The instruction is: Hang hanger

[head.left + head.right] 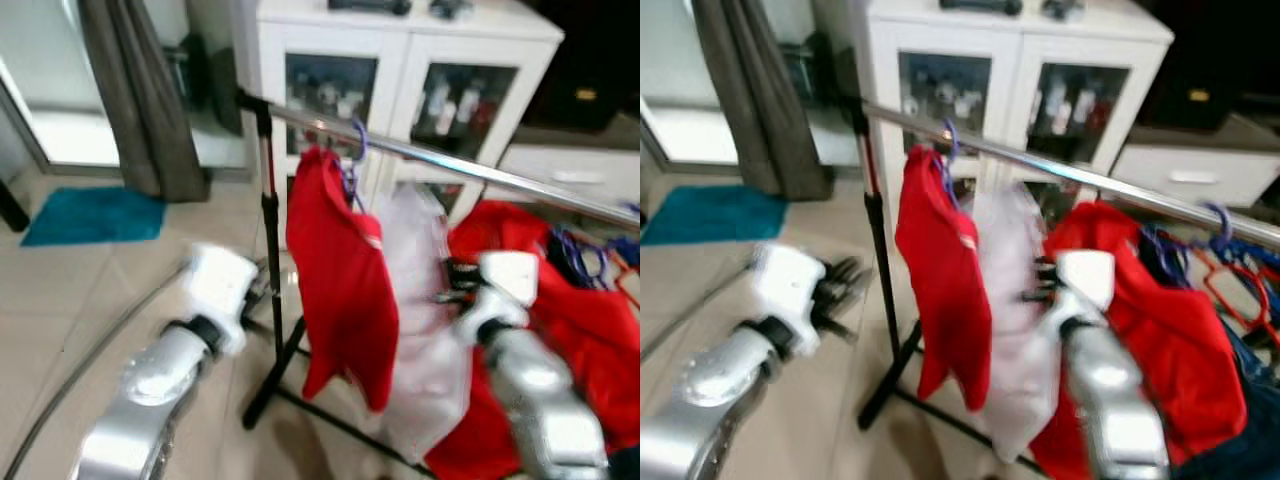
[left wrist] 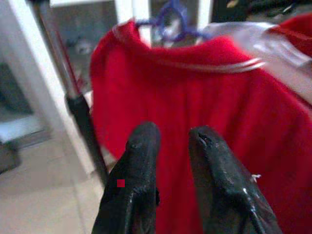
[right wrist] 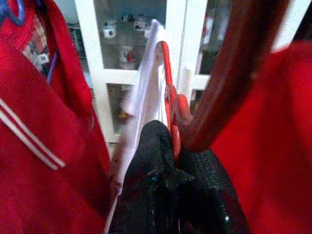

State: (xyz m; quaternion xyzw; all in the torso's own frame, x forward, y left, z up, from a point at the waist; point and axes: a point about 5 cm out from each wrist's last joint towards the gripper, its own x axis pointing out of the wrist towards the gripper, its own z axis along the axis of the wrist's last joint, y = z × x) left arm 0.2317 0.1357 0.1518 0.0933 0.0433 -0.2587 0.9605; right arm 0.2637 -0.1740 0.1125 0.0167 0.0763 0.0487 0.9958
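A silver rail (image 1: 500,175) of a clothes rack crosses the scene. A red shirt (image 1: 340,270) hangs from it on a blue hanger (image 1: 357,140). Beside the shirt is a white garment (image 1: 420,300) on a red hanger (image 3: 168,87). My right gripper (image 3: 175,156) is shut on that red hanger below the rail, and it also shows at the garment's right side (image 1: 450,280). Whether the hanger's hook is on the rail is hidden. My left gripper (image 2: 173,141) is open and holds nothing; it points at the red shirt from left of the rack's upright (image 1: 262,290).
The rack's black upright pole (image 1: 270,250) and floor foot stand between my arms. More red clothes (image 1: 580,320) and blue hangers (image 1: 580,255) hang further right. A white glass-door cabinet (image 1: 400,60) stands behind. A grey curtain (image 1: 140,90) and teal mat (image 1: 90,215) are at left.
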